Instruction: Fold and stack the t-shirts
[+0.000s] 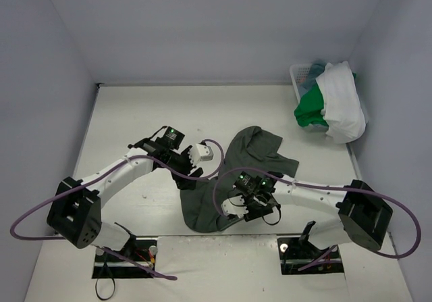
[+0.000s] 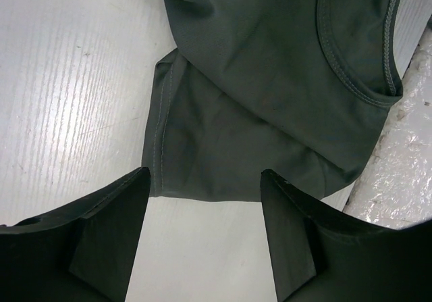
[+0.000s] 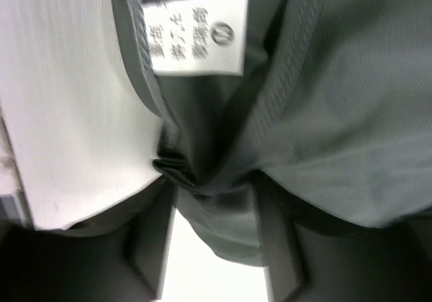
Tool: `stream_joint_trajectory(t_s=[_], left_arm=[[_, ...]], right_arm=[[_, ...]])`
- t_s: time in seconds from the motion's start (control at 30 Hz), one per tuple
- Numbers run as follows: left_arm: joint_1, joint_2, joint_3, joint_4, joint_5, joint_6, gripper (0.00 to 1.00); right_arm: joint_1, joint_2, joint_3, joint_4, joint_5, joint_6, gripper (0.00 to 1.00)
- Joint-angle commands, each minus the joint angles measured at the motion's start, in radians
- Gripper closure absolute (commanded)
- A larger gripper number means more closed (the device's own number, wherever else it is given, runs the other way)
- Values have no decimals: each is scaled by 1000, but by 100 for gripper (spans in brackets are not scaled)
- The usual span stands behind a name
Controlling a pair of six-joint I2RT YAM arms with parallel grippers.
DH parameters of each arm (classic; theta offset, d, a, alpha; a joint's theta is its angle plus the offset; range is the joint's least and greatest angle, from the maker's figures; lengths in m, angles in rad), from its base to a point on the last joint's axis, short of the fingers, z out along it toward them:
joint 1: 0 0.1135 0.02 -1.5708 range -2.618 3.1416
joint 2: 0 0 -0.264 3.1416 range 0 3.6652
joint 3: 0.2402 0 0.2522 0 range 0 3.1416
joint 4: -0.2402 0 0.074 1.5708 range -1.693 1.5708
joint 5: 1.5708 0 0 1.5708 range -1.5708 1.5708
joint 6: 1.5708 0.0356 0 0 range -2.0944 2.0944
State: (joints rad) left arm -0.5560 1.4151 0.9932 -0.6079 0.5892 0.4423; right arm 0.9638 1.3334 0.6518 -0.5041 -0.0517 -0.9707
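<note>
on the white tabletop (image 1: 135, 113), around the middle and a little right: dark grey-green t-shirt (image 1: 260, 150), loose, rumpled and unfolded, one end trailing toward the near edge. in the far right corner: white lattice basket (image 1: 297, 72), heaped with a white t-shirt (image 1: 341, 103), a bright green t-shirt (image 1: 309, 109) and a sliver of teal-blue t-shirt (image 1: 316, 69), none folded or stacked yet.

left gripper (image 2: 204, 175): partly open and empty, hovering just above a stitched edge of the dark cloth beside the collar, touching nothing. right gripper (image 3: 212, 200): down on the same garment by the neckline, jaws part-way apart with a bunched fold between them; cannot tell whether pinched or merely straddled.

likely trouble from here:
- closing on a thick wad instead of a single edge, dragging several layers and twisting the garment rather than flattening it
- a shallow bite slipping free on the lift
- a left-side descent onto bare tabletop beside the hem, catching no cloth
- uneven pulls from the two sides, skewing the spread

white neck label (image 3: 196, 35): three columns of printed east-asian characters plus a circled mark, too blurred to read; no brand legible.
</note>
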Motion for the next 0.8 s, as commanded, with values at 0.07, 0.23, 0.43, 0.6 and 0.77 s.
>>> stream_joint_trajectory(t_s=[0.07, 0.23, 0.43, 0.6, 0.77], left_arm=[[-10, 2, 47, 5, 40, 18, 39], [-12, -18, 38, 14, 24, 22, 39], [-10, -54, 32, 31, 35, -5, 39], [-13, -99, 7, 56, 44, -27, 39], [-36, -91, -30, 92, 73, -53, 39]], right_arm=[[10, 90, 54, -11, -73, 15, 80], [-17, 101, 110, 48, -86, 56, 100], [-187, 240, 360, 136, -186, 115, 100], [-266, 291, 491, 151, -277, 170, 100], [-269, 293, 505, 153, -266, 204, 100]])
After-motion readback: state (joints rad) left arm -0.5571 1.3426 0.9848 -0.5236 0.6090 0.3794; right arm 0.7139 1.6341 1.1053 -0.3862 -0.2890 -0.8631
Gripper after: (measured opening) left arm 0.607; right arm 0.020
